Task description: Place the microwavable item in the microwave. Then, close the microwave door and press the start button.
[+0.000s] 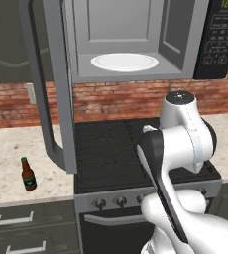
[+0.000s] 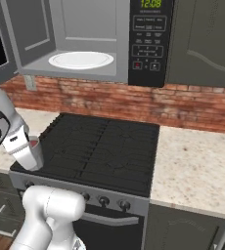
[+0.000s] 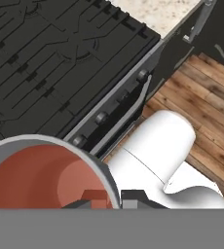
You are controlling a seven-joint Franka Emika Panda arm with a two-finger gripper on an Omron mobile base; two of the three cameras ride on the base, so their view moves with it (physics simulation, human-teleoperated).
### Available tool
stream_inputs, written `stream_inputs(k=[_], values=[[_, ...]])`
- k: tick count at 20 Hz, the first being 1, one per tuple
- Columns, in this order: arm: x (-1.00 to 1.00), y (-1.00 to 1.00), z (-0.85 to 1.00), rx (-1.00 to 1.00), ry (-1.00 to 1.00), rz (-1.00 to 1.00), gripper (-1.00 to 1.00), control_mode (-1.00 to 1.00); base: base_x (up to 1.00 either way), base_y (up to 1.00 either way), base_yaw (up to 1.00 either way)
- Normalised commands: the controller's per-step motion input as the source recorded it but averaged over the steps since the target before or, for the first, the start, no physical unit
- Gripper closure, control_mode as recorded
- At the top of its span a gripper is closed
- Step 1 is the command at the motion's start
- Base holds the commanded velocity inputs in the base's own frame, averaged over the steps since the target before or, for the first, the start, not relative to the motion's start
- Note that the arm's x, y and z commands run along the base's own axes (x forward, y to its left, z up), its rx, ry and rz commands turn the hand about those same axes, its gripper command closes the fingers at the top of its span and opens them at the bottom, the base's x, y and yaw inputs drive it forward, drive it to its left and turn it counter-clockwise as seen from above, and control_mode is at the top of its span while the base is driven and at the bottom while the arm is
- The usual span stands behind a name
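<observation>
Cup (image 2: 34,152) with reddish-brown contents sits clenched in the robot's gripper (image 3: 109,199), held well above the stove, near the middle of the front edge of the black stovetop (image 2: 104,146); its rim fills the lower left of the hand view. Up and to the far side, the microwave (image 1: 136,44) stands with its door (image 1: 49,89) swung out to the left, the white turntable plate (image 2: 80,60) bare. A good lift keeps the cup upright, rises clear of the cavity's lower lip, stays right of the door, and sets down centred on the plate. A brown bottle (image 1: 28,174) waits on the left counter (image 1: 17,149).
</observation>
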Motion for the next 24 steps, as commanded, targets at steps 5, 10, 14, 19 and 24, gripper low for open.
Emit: stream_inputs(k=[5,10,14,19,24], values=[[0.02,-0.18,0.51,0.03,-0.02,-0.09,1.0,-1.0,0.0,-0.03,0.0],[0.04,-0.34,1.0,0.03,-0.02,-0.18,1.0,-1.0,0.0,0.0,0.0],[0.07,-0.07,0.88,0.0,-0.06,-0.24,1.0,-1.0,0.0,0.0,0.0],[0.19,0.0,0.47,0.0,-0.33,-0.11,1.0,-1.0,0.0,0.0,0.0],[0.36,0.0,0.52,0.01,-0.27,-0.04,1.0,-1.0,0.0,0.0,0.0]])
